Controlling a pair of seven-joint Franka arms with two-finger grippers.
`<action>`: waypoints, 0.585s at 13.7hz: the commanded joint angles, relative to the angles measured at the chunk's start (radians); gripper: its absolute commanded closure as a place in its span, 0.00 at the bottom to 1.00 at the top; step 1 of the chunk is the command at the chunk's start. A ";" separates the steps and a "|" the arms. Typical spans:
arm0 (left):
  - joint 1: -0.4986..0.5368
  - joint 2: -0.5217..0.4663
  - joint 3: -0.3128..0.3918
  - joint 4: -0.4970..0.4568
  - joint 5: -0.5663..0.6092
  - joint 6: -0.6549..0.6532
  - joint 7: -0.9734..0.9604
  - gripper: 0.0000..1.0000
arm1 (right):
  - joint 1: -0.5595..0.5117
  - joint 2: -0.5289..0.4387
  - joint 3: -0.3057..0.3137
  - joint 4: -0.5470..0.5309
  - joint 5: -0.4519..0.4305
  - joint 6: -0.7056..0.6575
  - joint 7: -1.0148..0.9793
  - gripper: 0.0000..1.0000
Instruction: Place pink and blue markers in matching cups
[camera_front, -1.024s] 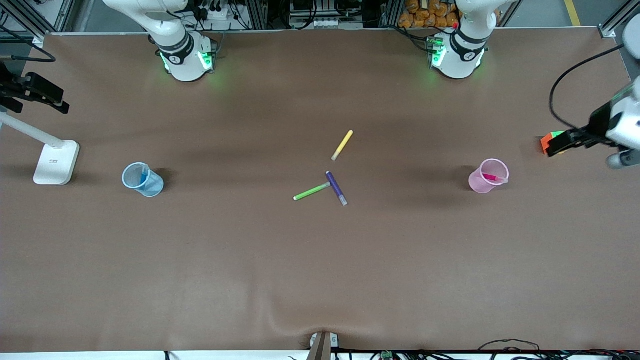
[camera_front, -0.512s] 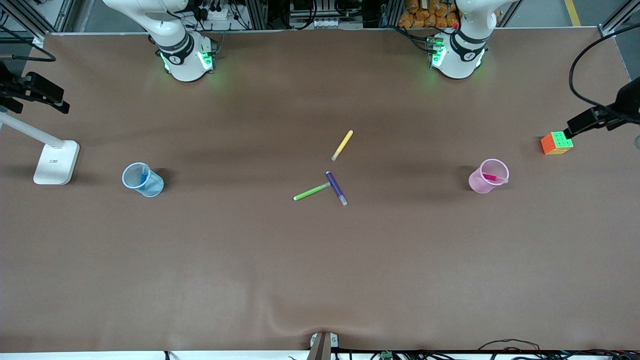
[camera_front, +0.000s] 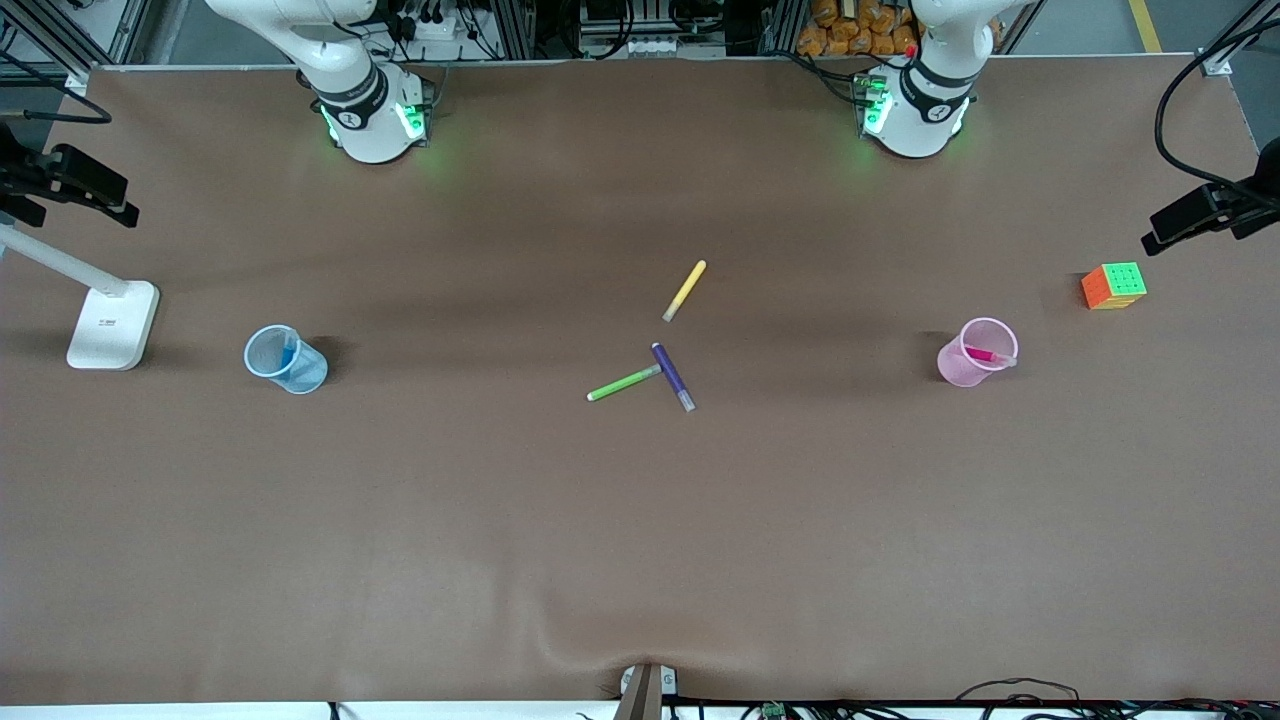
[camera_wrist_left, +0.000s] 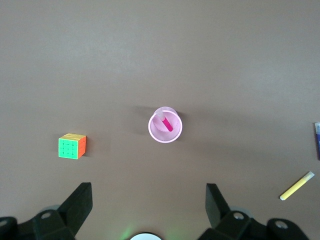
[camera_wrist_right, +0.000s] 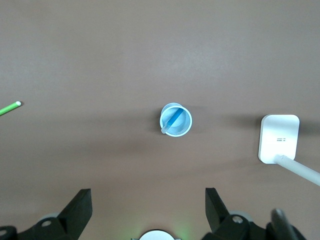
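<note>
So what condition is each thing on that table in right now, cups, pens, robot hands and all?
Pink cup: upright, pink marker inside.
Blue cup: upright, blue marker inside.
Yellow pen: lying loose.
Green pen: lying, tip meeting the purple pen.
Purple pen: lying flat.
Cube: resting, untouched.
Left end effector: open, empty, high over the pink cup.
Right end effector: open, empty, high over the blue cup.
</note>
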 joint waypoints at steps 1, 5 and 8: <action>-0.175 -0.042 0.147 -0.004 0.006 -0.051 0.008 0.00 | -0.004 -0.011 0.004 -0.015 -0.001 0.012 -0.014 0.00; -0.262 -0.077 0.209 -0.033 -0.014 -0.078 -0.013 0.00 | 0.002 -0.009 0.002 -0.015 -0.001 0.012 -0.014 0.00; -0.280 -0.109 0.211 -0.082 -0.014 -0.065 -0.020 0.00 | 0.023 -0.009 -0.007 -0.015 -0.003 0.012 -0.014 0.00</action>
